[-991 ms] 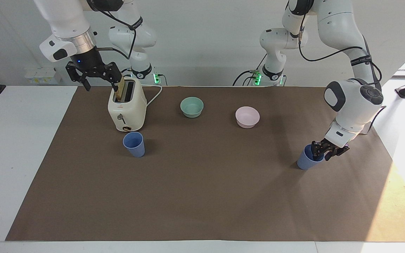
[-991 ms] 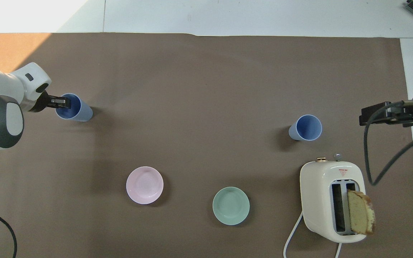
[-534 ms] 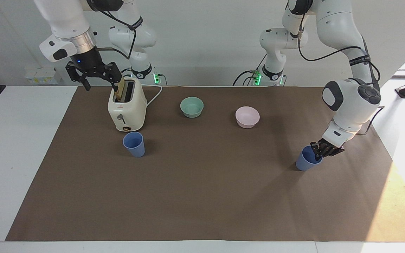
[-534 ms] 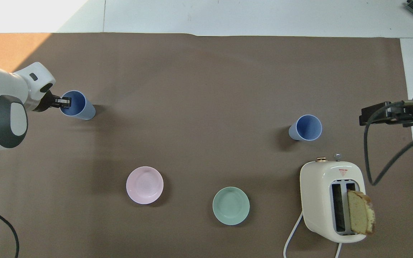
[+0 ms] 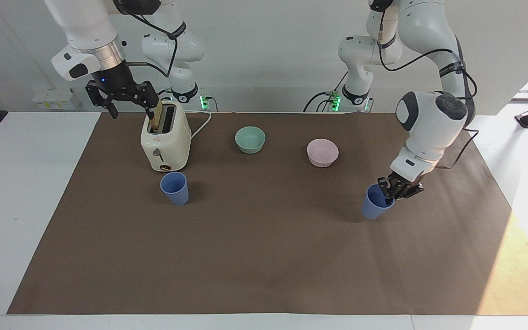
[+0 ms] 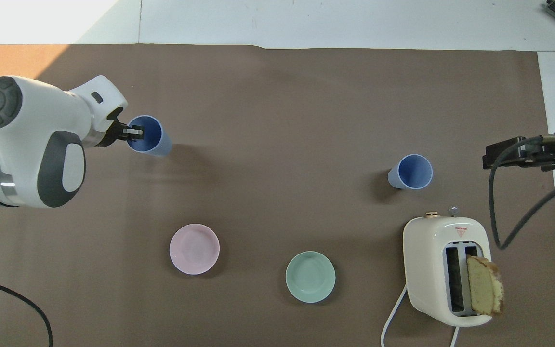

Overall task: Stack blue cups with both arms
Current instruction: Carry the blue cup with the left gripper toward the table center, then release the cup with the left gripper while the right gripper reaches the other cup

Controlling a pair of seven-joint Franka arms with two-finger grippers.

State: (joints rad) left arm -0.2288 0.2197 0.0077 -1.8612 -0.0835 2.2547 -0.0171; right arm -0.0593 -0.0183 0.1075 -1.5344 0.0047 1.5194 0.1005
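One blue cup is held tilted by my left gripper, which is shut on its rim, one finger inside the cup. It hangs low over the brown mat toward the left arm's end. The other blue cup stands upright on the mat, farther from the robots than the toaster. My right gripper is open and empty, up in the air beside the toaster's top, and waits there.
A cream toaster holds a bread slice in one slot. A teal bowl and a pink bowl sit nearer to the robots.
My left gripper closed on the cup's rim and has carried the cup toward the middle of the table. The right arm and the other cup have not moved.
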